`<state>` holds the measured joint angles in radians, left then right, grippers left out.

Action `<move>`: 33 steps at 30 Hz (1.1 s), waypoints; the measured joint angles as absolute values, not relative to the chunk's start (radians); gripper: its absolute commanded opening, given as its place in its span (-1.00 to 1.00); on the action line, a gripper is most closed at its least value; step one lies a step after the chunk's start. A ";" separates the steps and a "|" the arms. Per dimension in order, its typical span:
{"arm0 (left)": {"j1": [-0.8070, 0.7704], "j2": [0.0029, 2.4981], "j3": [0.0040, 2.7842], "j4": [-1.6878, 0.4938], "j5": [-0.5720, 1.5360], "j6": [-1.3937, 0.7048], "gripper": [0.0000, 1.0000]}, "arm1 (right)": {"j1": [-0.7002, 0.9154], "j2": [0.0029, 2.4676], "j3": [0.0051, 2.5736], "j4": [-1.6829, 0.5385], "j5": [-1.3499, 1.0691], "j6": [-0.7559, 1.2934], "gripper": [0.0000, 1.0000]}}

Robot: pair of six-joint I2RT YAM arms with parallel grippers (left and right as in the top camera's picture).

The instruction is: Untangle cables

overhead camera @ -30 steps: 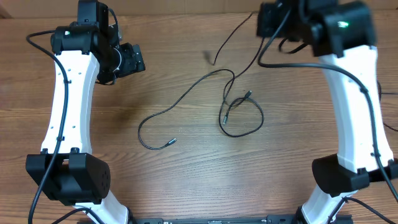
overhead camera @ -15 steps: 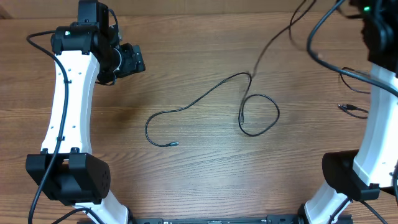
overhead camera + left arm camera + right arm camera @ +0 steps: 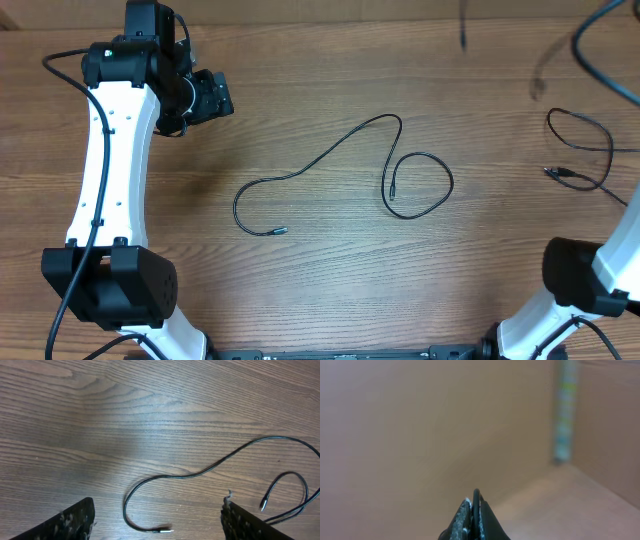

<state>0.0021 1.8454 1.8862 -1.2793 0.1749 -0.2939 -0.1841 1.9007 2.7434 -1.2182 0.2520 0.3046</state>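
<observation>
Overhead: thin black cable point(image 3: 330, 150), single loop.

Left wrist view: my left gripper point(image 3: 156, 512) shows only two spread finger stubs, cropped by the lower edge. The cable point(image 3: 200, 472) runs off the right edge.

Right wrist view: my right gripper point(image 3: 474, 507) is cropped below, its tips pressed on a thin black cord point(image 3: 476, 496). The background is blurred, and the striped bar point(image 3: 563, 415) is unidentifiable.

Overhead: the blurred dark streaks point(image 3: 462, 25) cannot be identified.
</observation>
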 measured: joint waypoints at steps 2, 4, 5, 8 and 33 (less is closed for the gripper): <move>0.002 1.845 1.886 -1.279 0.175 -0.294 0.61 | -0.231 1.901 2.709 -1.250 0.287 0.307 -0.93; 0.002 1.845 1.886 -1.279 0.175 -0.294 0.61 | -0.277 1.901 2.670 -1.267 0.311 0.309 -0.93; 0.002 1.845 1.886 -1.278 0.175 -0.294 0.60 | -0.301 1.902 2.645 -1.276 0.322 0.310 -0.93; 0.002 1.845 1.886 -1.277 0.175 -0.294 0.59 | -0.354 1.911 2.579 -1.283 0.338 0.311 -0.92; -0.028 1.845 1.886 -1.276 0.168 -0.293 0.63 | -0.179 1.957 2.402 -1.619 -0.361 0.068 0.75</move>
